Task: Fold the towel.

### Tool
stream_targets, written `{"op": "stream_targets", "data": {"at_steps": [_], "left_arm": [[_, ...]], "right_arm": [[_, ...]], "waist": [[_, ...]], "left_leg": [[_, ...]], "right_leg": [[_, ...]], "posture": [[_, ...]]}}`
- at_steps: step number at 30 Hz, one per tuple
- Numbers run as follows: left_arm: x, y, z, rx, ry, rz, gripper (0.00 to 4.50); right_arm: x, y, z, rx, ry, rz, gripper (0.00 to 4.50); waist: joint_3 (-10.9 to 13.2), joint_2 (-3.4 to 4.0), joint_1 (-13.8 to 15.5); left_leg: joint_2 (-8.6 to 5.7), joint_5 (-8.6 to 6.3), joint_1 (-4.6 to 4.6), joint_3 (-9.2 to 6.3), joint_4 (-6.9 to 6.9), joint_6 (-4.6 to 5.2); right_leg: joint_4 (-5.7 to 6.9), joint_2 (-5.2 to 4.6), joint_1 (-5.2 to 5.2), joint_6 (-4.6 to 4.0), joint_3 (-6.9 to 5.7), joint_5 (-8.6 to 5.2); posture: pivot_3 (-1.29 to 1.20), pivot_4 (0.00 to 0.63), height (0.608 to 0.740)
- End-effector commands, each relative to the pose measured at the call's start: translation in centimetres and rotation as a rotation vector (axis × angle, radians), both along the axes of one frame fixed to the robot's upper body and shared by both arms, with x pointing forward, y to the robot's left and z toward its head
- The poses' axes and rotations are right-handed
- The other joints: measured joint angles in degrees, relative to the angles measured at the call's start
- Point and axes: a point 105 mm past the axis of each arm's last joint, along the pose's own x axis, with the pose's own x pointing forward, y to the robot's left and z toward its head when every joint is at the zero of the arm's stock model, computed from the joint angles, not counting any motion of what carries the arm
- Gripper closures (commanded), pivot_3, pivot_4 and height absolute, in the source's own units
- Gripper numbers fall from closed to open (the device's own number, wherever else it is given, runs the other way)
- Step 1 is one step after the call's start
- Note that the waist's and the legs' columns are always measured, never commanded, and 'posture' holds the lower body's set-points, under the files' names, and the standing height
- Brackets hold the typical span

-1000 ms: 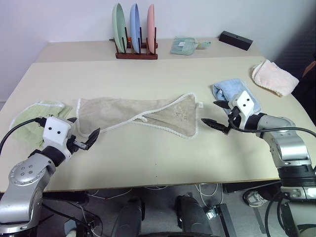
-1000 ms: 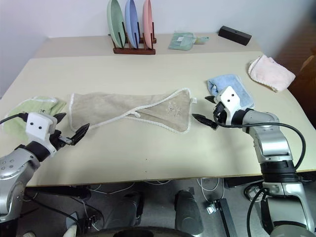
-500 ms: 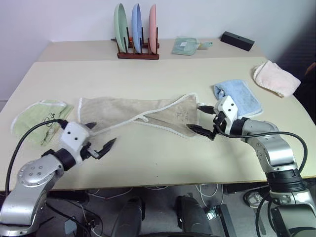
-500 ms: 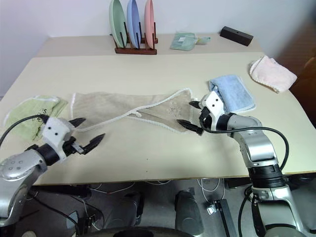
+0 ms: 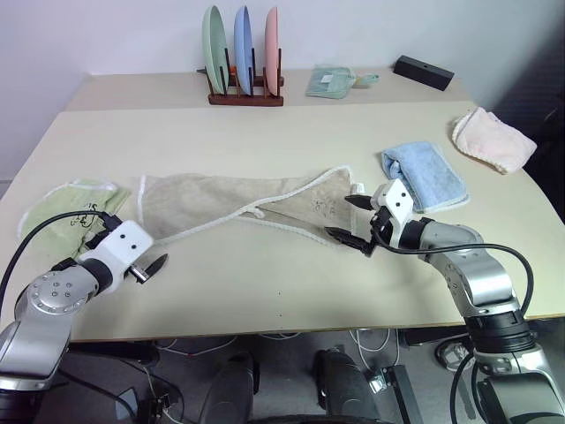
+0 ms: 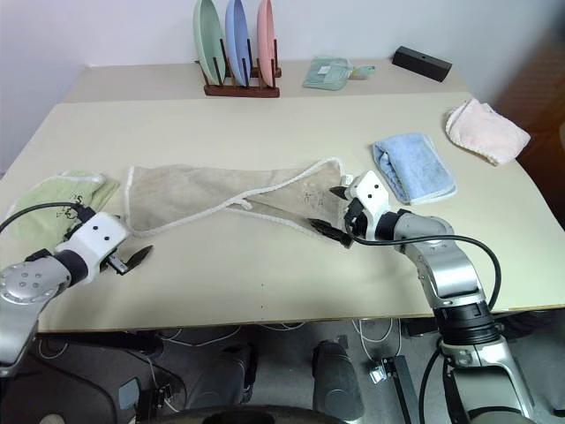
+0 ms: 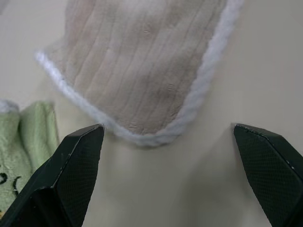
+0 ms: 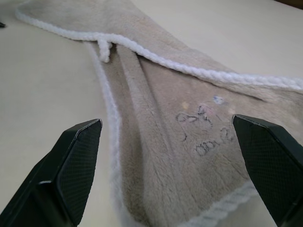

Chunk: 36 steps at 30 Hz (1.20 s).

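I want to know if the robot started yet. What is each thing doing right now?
Towel: lying on the table, half folded, not held.
Left gripper: open, at the towel's left end.
Right gripper: open, over the towel's right end.
Blue towel: folded.
Plates: upright in rack.

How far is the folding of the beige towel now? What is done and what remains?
Done: the towel already lies in a long strip on the table, partly doubled over. In hand: both grippers are open, gripping nothing; the left gripper faces the towel's left corner, and the right gripper is at its embroidered right end. Left: gripping the ends and folding the strip, which is not yet a compact fold.
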Motion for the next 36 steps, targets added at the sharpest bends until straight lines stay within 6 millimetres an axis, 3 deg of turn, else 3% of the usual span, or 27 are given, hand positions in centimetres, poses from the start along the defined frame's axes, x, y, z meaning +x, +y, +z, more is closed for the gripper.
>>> {"op": "stream_targets", "data": {"at_steps": [1, 4, 7, 14, 20, 25, 31, 36], "left_arm": [[0.9, 0.5, 0.6, -0.022, -0.035, 0.017, 0.05], [1.9, 0.1, 0.3, -0.060, -0.041, 0.004, 0.05], [2.7, 0.1, -0.2, -0.041, -0.040, -0.010, 0.90], [4.0, -0.1, -0.1, -0.046, -0.078, -0.036, 4.39], [3.6, -0.9, 1.0, -0.032, -0.120, -0.090, 4.45], [0.9, -1.3, 1.6, -0.026, -0.090, -0.172, 4.45], [-0.8, -1.0, 1.5, -0.046, -0.058, -0.178, 4.45], [-1.8, -0.8, 0.9, -0.068, -0.027, -0.169, 4.45]], "right_arm": [[-0.3, 0.3, 1.6, 0.006, -0.073, 0.014, 0.00], [-0.5, 0.3, 1.5, 0.004, -0.073, 0.011, 0.00], [-0.5, 0.1, 1.6, 0.002, -0.081, 0.000, 0.00], [-0.9, -0.2, 1.7, -0.007, -0.085, -0.016, 0.00], [-0.2, -0.5, 2.2, -0.129, -0.152, -0.028, 0.00], [4.9, -0.9, 3.8, -0.359, -0.339, -0.091, 0.00], [9.2, 0.1, 4.4, -0.552, -0.475, -0.044, 0.00], [11.0, 1.5, 4.3, -0.593, -0.477, 0.015, 0.00]], "waist": [[0.0, 0.00, -0.1], [0.0, -0.01, -0.1], [0.0, -0.01, 0.0], [0.0, -0.01, -0.2], [0.0, -0.01, -0.1], [0.0, 0.04, -1.4], [0.0, 0.02, -1.8], [0.1, 0.05, -1.9]], "left_leg": [[0.00, 0.00, 0.01, 0.00, 0.00, 0.00], [0.00, 0.00, 0.01, -0.01, 0.00, 0.00], [0.00, 0.00, 0.01, -0.01, 0.01, -0.01], [0.00, 0.00, 0.01, -0.01, -0.01, 0.00], [0.00, 0.00, 0.01, -0.01, 0.00, -0.01], [0.03, 0.01, 0.01, 0.13, 0.01, -0.02], [-0.01, 0.02, -0.05, 0.09, -0.07, -0.04], [0.01, 0.02, -0.05, 0.15, -0.14, -0.04]], "right_leg": [[0.01, 0.00, 0.00, 0.02, 0.01, 0.01], [0.03, 0.00, -0.01, 0.12, 0.00, 0.07], [0.04, 0.00, 0.00, 0.13, -0.01, 0.07], [0.07, 0.00, -0.04, 0.13, 0.00, 0.07], [0.09, 0.00, -0.03, 0.13, 0.00, 0.07], [0.13, 0.00, -0.16, 0.11, 0.07, 0.08], [0.12, -0.03, -0.17, 0.12, 0.06, 0.08], [0.16, 0.00, -0.30, 0.11, 0.14, 0.08]], "posture": [[0.00, 0.150, 0.740], [0.00, 0.150, 0.740], [0.00, 0.150, 0.740], [0.00, 0.150, 0.740], [0.00, 0.150, 0.740], [0.00, 0.150, 0.740], [0.00, 0.150, 0.740], [0.00, 0.150, 0.740]]}}
